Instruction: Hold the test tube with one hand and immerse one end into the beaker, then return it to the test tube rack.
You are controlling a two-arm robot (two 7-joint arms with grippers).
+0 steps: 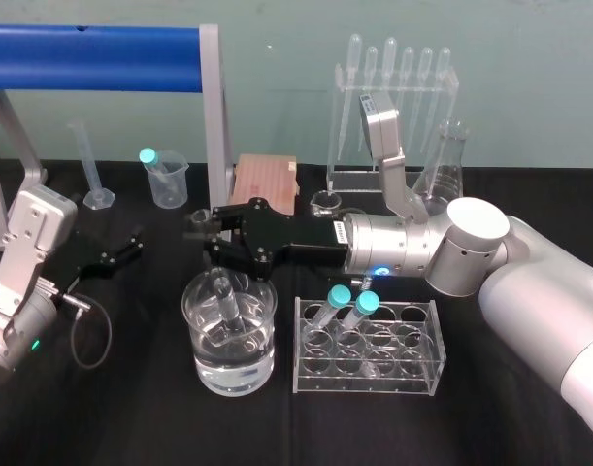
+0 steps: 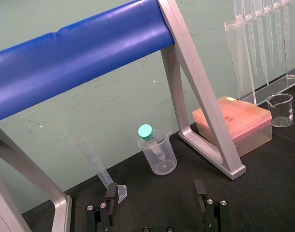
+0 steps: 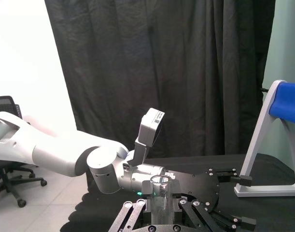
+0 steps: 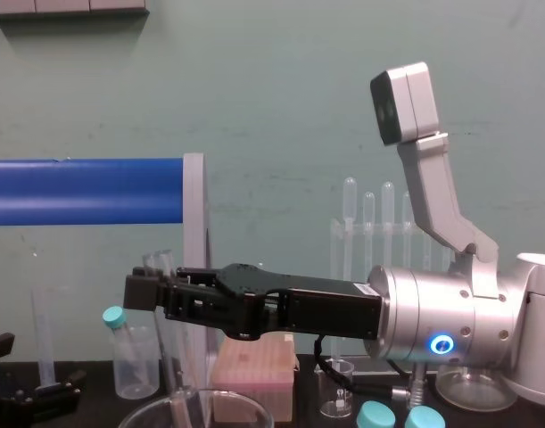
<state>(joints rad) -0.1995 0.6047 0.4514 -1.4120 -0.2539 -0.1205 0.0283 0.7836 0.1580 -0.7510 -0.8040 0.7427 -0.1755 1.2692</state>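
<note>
**Ana:** Where does the tube stand right now?

**Ben:** The right gripper (image 1: 213, 239) reaches across above the beaker (image 1: 201, 369). Its fingers are pinched on the upper part of the test tube (image 1: 225, 303), and in the right wrist view the open rim pokes up above them. The tube hangs inside the beaker, and its lower end appears to sit under the water, so the dip looks done or nearly done.

**Ana:** And the other arm?

**Ben:** The left gripper (image 1: 119, 250) rests at the left side of the table (image 1: 131, 413). Its fingers are spread wide with nothing between them.

**Ana:** What does he see going wrong from here?

**Ben:** The grip comes first. The glass is smooth and it is held high up. If the pinch slackens, the tube can slide through and strike the beaker's bottom. The lift comes next. The tube looks tilted, and it is close to the beaker's wall. Any sideways move before the wet end clears the rim would knock glass on glass, which could crack the tube or shove the beaker and spill water.

**Ana:** And the return?

**Ben:** The test tube rack (image 1: 419, 381) sits just beside the beaker, on the robot's right. Two teal-capped tubes (image 1: 341, 295) lean out of it near its left end. A low carry would clip those caps. The holes are narrow, so a tube that arrives tilted would catch on the top plate instead of dropping in. Letting go too early would leave it lying across the rack.
</note>
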